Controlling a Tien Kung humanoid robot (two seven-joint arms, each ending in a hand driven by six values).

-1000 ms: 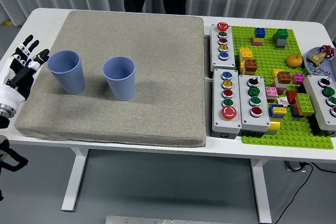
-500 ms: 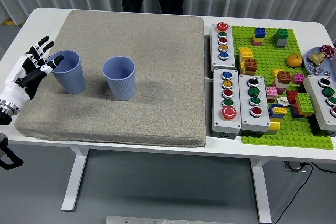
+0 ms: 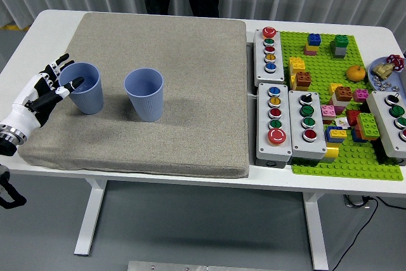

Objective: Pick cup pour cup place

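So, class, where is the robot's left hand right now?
The left hand is at the mat's left edge, fingers open against the left blue cup.

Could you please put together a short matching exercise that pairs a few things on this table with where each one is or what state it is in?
Things:
1. left cup
2. right cup
3. left hand
4. orange fruit

Places or states:
A. lying on the green baseplate
B. standing alone on the grey mat, nothing touching it
C. fingers spread, reaching in from the left side
D. standing upright right beside the fingers, not yet grasped

Pairs: 1-D, 2-B, 3-C, 4-A
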